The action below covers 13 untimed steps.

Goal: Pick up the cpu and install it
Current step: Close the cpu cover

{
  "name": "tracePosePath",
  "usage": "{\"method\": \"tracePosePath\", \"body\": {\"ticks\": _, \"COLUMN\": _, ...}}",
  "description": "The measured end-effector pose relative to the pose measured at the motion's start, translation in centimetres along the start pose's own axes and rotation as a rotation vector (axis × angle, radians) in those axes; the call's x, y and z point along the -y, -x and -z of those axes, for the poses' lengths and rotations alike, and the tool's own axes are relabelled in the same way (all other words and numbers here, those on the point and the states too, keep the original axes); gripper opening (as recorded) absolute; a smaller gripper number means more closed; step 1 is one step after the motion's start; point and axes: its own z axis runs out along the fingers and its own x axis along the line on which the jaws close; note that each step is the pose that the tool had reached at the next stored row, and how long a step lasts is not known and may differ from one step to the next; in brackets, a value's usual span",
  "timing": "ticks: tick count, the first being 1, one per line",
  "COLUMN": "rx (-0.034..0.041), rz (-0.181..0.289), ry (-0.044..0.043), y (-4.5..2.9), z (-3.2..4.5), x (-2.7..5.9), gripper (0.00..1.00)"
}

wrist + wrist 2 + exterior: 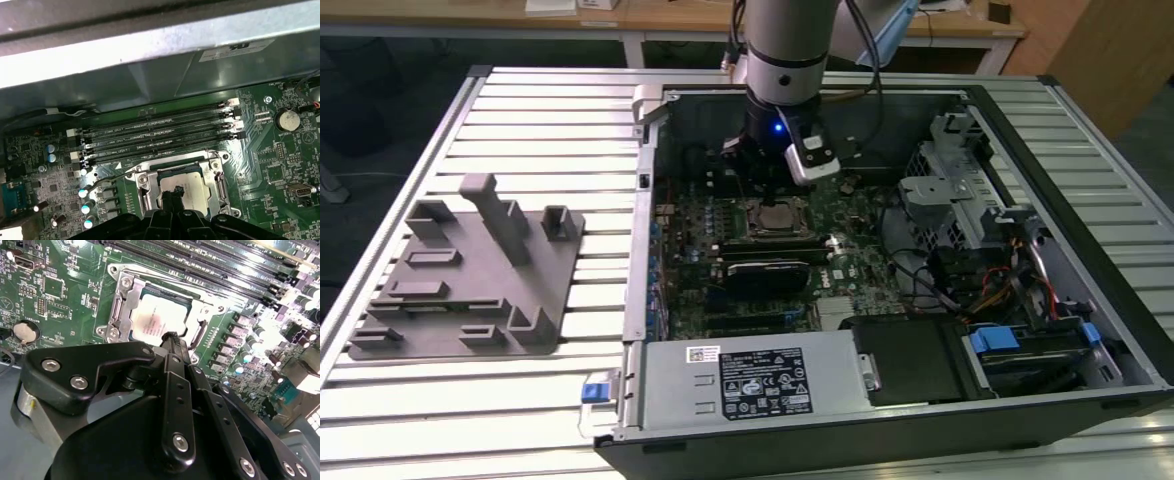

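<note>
- The black two-finger gripper (173,194) hangs straight over the socket. In both wrist views its fingers (169,340) look pressed together at the tip, with nothing held between them.
- The cpu, a small flat square chip with a silvery-grey metal top (192,182), lies flat inside the socket, just under the fingertips. Whether the tip touches it I cannot tell.
- Around it sits the silver metal socket frame (220,180). I cannot tell whether it is clamped.
- Judgement: the pick-up is done and the seating step is in hand. Any further move calls for small, vertical motion, because the frame stands close around the chip.
- Beyond are the long black memory slots (160,135), then the grey case wall (150,85).
- Writing: faint print on the cpu top is blurred. The white label (761,385) on the silver power supply box (670,395) is too small to read.
- Farthest, the grey plastic fixture block (460,290) rests on the slatted metal tabletop (520,130).
</note>
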Motion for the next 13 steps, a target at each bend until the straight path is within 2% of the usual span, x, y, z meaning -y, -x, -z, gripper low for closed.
{"method": "tracePosePath", "body": {"ticks": 13, "rx": -0.0025, "rz": 0.058, "ry": 0.0002, "y": 0.04, "z": -0.36, "x": 0.69, "gripper": 0.11}}
